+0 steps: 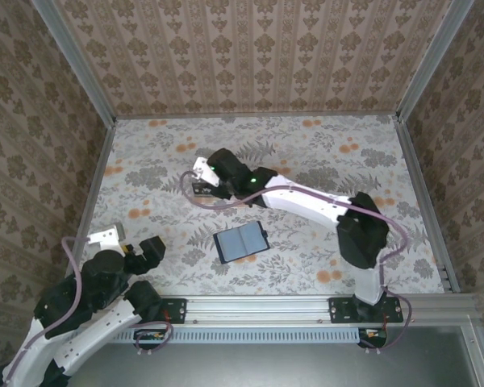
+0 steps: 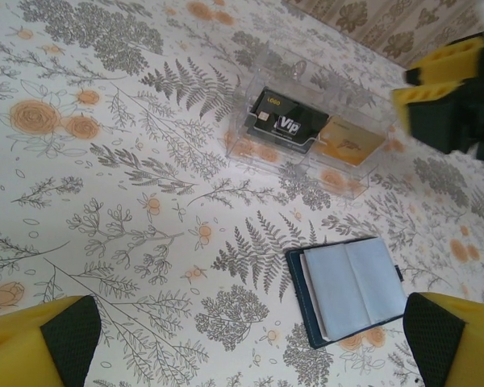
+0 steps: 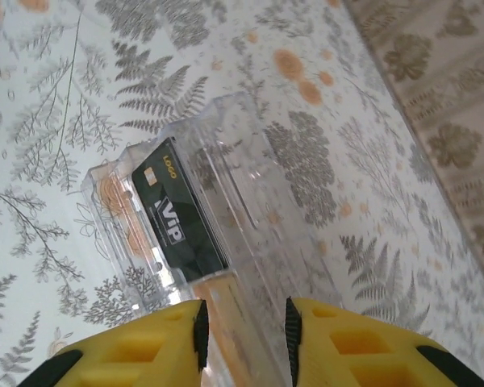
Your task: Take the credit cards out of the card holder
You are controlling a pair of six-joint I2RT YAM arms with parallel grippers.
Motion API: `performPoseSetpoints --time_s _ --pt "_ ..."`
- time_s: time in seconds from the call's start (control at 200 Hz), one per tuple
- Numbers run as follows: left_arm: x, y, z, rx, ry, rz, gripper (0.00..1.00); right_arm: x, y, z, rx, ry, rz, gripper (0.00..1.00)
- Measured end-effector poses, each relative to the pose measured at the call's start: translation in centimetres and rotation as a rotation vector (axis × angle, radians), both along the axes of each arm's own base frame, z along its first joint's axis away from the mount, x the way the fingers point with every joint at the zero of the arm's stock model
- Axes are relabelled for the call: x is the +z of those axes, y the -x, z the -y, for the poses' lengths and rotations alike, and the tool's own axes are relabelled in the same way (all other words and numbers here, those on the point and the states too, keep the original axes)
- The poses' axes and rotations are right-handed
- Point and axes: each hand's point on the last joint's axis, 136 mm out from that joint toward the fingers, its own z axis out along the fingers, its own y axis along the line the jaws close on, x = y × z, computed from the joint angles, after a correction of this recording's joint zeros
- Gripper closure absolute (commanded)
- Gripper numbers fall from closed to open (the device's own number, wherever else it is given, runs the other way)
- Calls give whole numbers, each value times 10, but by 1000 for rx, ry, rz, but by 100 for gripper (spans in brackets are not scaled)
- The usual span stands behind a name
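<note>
Floral-print table (image 1: 323, 153), wallpaper walls all round. Main risk as I read it: the right gripper (image 3: 246, 330) sits high over the clear box (image 3: 262, 193), with the orange card (image 3: 224, 310) below the gap between its pads. If it dips and a pad sticks to that card or to the box wall, a lift drags the light box along or tips it, and the black VIP card (image 3: 177, 218) beside it could spill too. A skewed retreat could also catch the divider. Jaws there are narrow, a slim gap high above the orange card; they stand clear of it. Left gripper (image 2: 246, 347) is spread wide, holds nothing, touches nothing, and hangs at about 8 o'clock from the card holder (image 1: 240, 242). Card holder lies open, inner panels up, near table centre, well apart from the box, which is at about 11 o'clock from it. No card shows on its panels, so my guess is the job is near done; a pocket could hide one, can't confirm. Second risk: the right arm's way home passes near the holder, and a low sweep would shove it.
</note>
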Motion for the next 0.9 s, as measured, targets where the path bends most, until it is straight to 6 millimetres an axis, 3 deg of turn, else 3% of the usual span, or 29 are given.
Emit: performPoseSetpoints --time_s 0.125,0.235,0.365,0.57,0.735,0.895 --pt "-13 -5 14 -23 -24 -40 1 19 9 42 -148 -169 -44 58" --pt "-32 -10 31 -55 -44 -91 1 22 21 82 -269 -324 -117 52" --pt "-62 -14 53 -101 -57 -169 1 7 39 118 -381 -480 -255 51" --pt "-100 -16 77 -142 -49 -268 0 -33 85 146 -452 -564 -401 43" --pt "-104 -24 80 -102 -47 -282 0 -39 110 184 -538 -638 -367 1" --pt "-98 -41 62 16 -114 -264 0 -16 116 230 -632 -732 -182 0"
